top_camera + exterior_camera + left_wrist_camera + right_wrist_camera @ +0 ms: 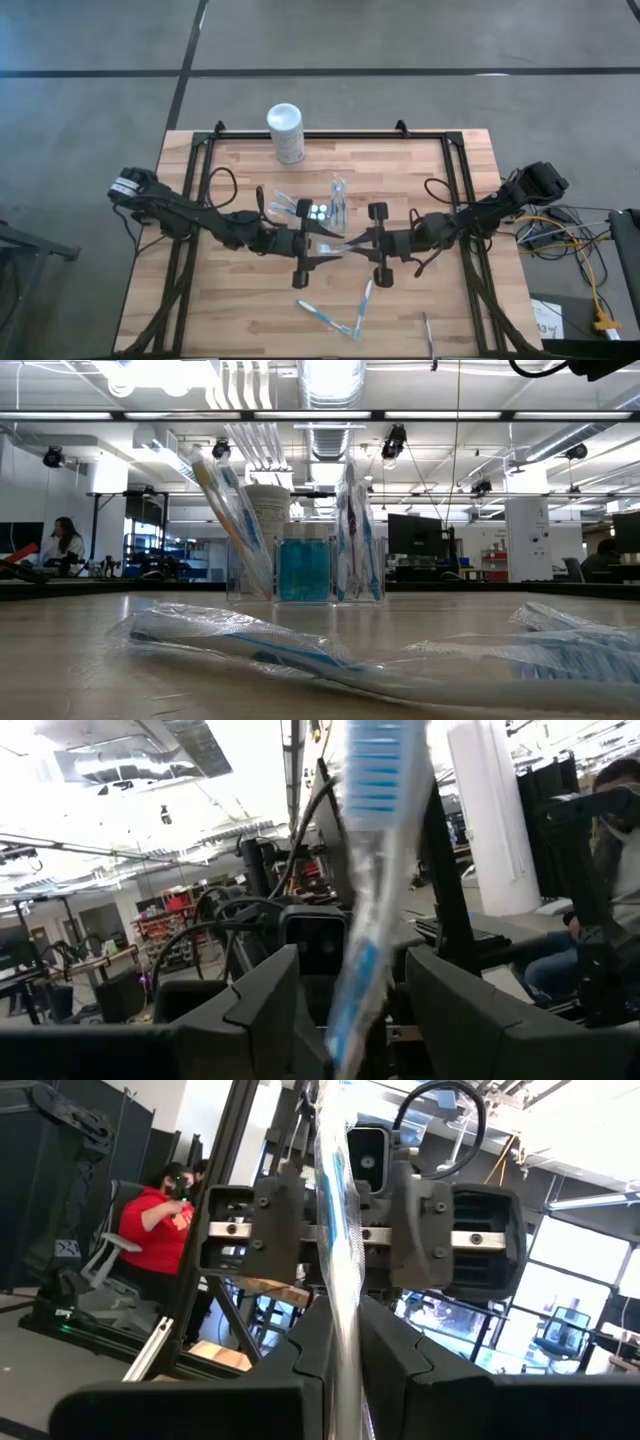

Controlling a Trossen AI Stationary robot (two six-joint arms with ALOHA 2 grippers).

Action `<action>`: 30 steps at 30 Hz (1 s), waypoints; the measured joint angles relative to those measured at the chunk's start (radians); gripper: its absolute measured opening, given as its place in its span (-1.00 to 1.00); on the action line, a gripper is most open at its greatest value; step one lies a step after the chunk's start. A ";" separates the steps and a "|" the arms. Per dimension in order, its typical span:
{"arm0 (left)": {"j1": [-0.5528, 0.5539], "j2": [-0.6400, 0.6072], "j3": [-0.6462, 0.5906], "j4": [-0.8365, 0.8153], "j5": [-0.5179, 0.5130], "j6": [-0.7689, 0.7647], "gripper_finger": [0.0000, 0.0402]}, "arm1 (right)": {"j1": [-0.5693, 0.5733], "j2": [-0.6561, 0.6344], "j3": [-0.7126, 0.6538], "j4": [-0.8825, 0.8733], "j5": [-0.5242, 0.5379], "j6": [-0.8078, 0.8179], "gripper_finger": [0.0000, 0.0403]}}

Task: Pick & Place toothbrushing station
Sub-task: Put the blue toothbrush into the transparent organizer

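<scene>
The see-through toothbrushing station [325,210] stands on the wooden table [230,310] with wrapped toothbrushes upright in it; the low view [300,570] shows it too. My two grippers face each other just near of it. My right gripper [345,1345] is shut on a wrapped blue-and-white toothbrush [337,247]. My left gripper [350,1020] is open, its fingers [265,1005] standing on either side of that same toothbrush [365,870] with a gap on each side. My right gripper pinches the wrapped toothbrush's handle [340,1315] between its two fingers, which come level from the table's right and lie across it. The toothbrush slants up from the fingers toward my left gripper, lifted clear of the table.
A white canister [285,130] stands at the table's far edge, behind the station. Several wrapped toothbrushes lie loose near the front edge [325,315], [365,298], [428,335]; one lies close in the low view [250,645]. People sit in the room beyond.
</scene>
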 joint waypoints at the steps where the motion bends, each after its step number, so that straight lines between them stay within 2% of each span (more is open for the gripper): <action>1: 0.002 0.000 0.000 0.000 0.000 -0.004 -0.05 | 0.000 0.000 0.000 0.000 0.000 0.000 -0.86; 5: 0.010 0.000 0.000 0.000 0.000 -0.017 -0.12 | 0.000 0.000 0.000 -0.001 0.000 0.000 -0.86; 8: 0.013 0.000 0.000 0.000 0.000 -0.020 -0.25 | 0.000 0.000 0.000 -0.005 0.001 0.000 -0.86; 16: 0.013 0.001 0.000 -0.015 0.034 -0.003 -0.88 | -0.004 0.000 0.000 -0.027 0.004 0.004 -0.86; 21: 0.012 0.001 0.000 -0.028 0.034 0.011 -0.88 | -0.006 0.000 0.000 -0.061 -0.001 0.046 -0.81; 30: -0.012 -0.019 -0.006 -0.020 0.016 0.048 -0.89 | -0.006 -0.016 -0.002 -0.237 -0.003 0.148 -0.36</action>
